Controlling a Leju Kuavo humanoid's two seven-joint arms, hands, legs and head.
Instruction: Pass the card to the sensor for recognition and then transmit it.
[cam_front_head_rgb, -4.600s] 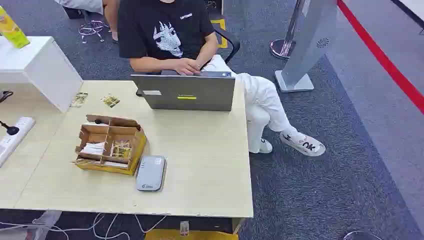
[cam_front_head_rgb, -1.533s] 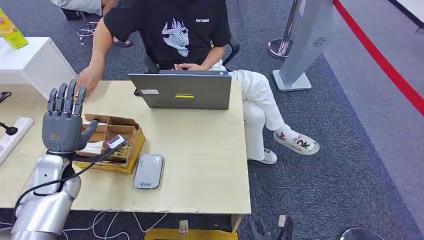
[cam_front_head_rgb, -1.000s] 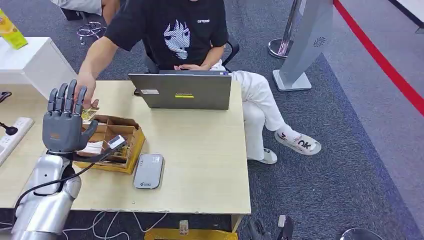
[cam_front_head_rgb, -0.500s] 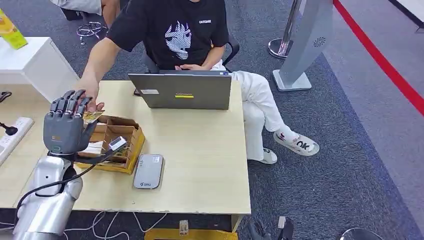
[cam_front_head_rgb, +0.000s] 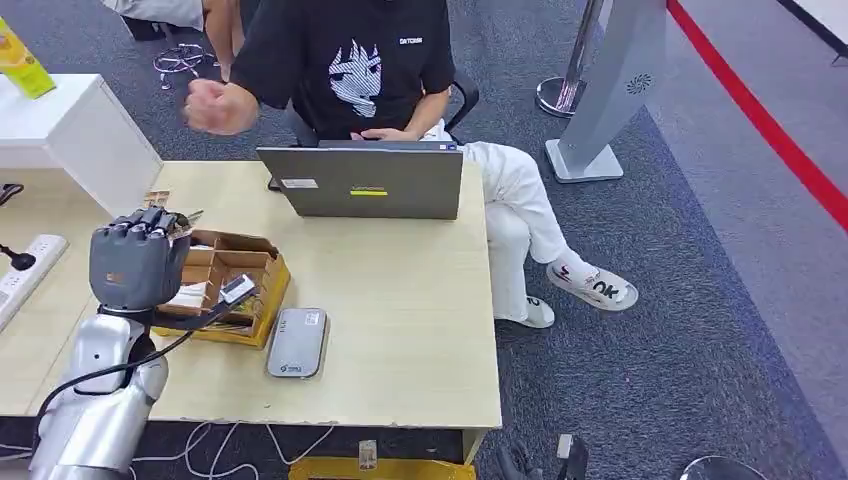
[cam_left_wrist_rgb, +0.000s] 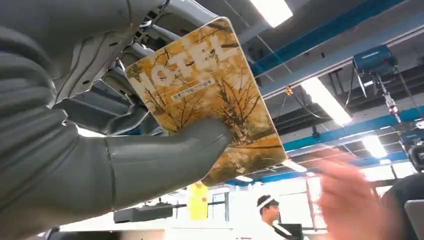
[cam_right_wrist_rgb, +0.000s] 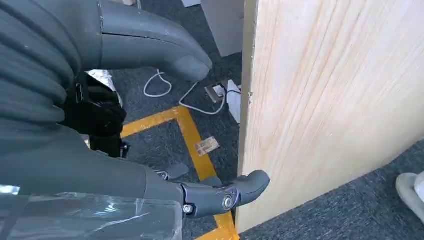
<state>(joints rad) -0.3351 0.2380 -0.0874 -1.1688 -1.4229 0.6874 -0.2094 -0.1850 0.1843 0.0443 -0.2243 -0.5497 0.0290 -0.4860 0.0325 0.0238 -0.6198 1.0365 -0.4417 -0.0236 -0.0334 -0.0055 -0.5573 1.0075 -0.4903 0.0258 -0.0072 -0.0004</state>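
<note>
Head view, left hand (cam_front_head_rgb: 135, 262) now gripping card (cam_left_wrist_rgb: 210, 100), person's hand (cam_front_head_rgb: 215, 105) withdrawn

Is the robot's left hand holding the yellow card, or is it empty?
Holding it. In the left wrist view the left hand grips the card, thumb pressed on its face with fingers behind.

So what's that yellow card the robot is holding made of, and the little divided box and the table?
The card looks like glossy plastic or coated stock: stiff, flat, rounded corners, printed "MOTEL", gripped by the left hand. The box seems brown cardboard, matte, with folded flaps and dividers. The table looks like pale wood-grain board, probably laminate; the right wrist view shows its grain.
</note>
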